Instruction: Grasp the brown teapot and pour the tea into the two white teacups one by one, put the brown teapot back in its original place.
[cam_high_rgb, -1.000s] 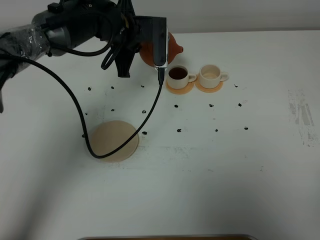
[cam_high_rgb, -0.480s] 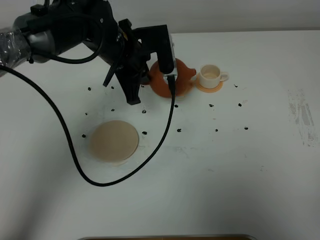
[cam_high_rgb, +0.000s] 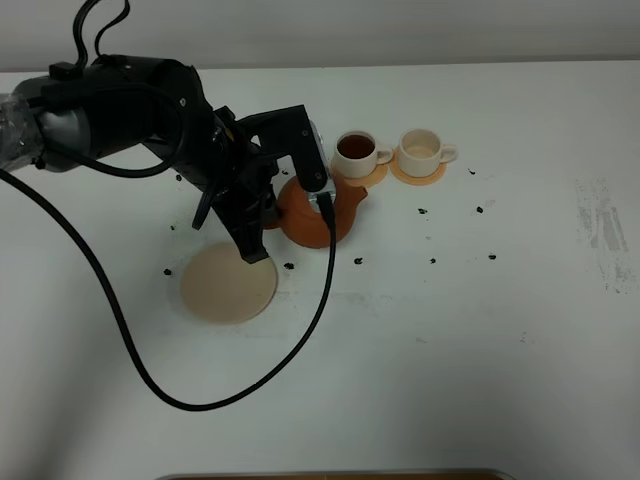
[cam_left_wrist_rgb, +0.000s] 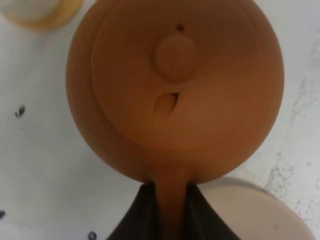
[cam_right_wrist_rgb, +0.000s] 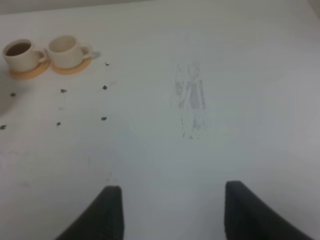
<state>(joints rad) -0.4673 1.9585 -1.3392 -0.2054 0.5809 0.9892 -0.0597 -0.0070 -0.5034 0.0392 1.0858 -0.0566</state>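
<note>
We've got the squat reddish-brown clay teapot (cam_high_rgb: 322, 215) left of centre, between the round beige disc coaster (cam_high_rgb: 228, 285) lower left and the two white ceramic teacups (cam_high_rgb: 358, 150) up top. Our left gripper (cam_left_wrist_rgb: 169, 212) is clamped on its handle, and the right gripper (cam_right_wrist_rgb: 170, 210) gapes wide, holding nothing.

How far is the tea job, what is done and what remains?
Done: the left teacup holds dark tea. In hand: the left gripper grips the brown teapot by its handle, between the cups and the beige disc. Left: the right teacup looks pale inside, without dark tea, and the teapot is not yet on the disc.
</note>
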